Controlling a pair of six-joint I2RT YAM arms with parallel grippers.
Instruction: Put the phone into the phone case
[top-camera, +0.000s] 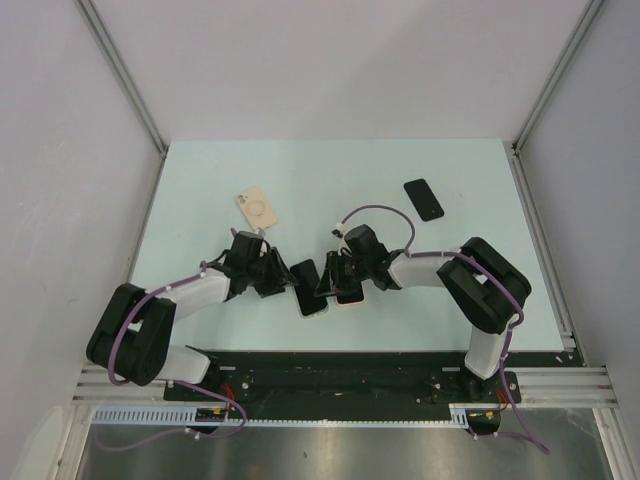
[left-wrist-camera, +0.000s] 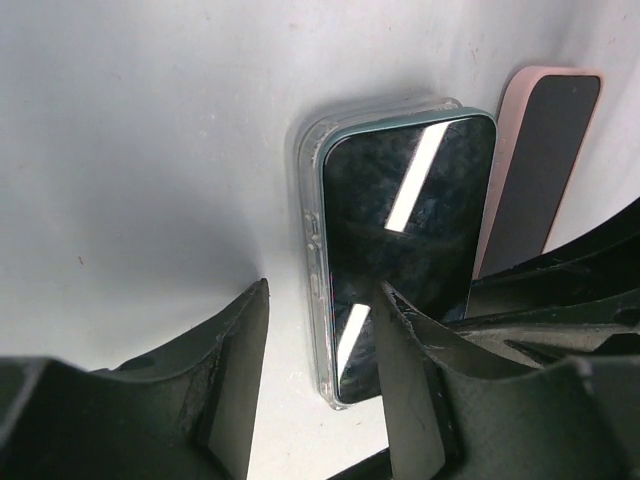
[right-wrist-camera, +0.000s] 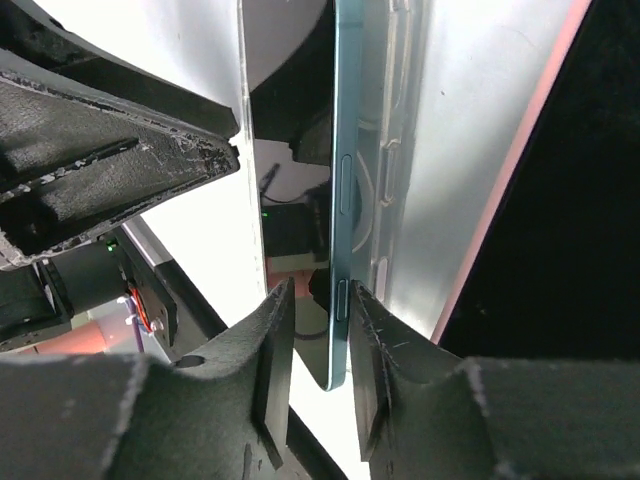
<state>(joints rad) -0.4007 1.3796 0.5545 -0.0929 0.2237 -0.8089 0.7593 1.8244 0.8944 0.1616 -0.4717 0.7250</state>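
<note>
A pale green desk (top-camera: 330, 170) seen from above, with two black-and-white robot arms meeting close to the middle of its near edge. Between them lies the dark glossy phone with a teal metal frame (left-wrist-camera: 410, 220), resting in a clear, soft plastic phone case (left-wrist-camera: 310, 170). Its far end looks seated, but one long side seems to stand proud of the case wall.

The right gripper (right-wrist-camera: 320, 290) has its fingers drawn close together, at that long side of the phone but not pinching it. The left gripper (left-wrist-camera: 323, 290) is spread wide and holds nothing. One finger hangs over bare desk and the other over the phone's near end.

A pink-rimmed phone with a black face (left-wrist-camera: 540, 160) lies just beside the case, on the side toward the desk's right edge. A beige case with a ring (top-camera: 256, 208) sits nearer the left edge, and a bare black phone (top-camera: 424, 199) lies toward the far right corner.

Risks, as I judge them: with nothing pinning it, the light case could slide or lift with the phone. A push on one side alone could pop the seated end out — or nudge the pink neighbour.
</note>
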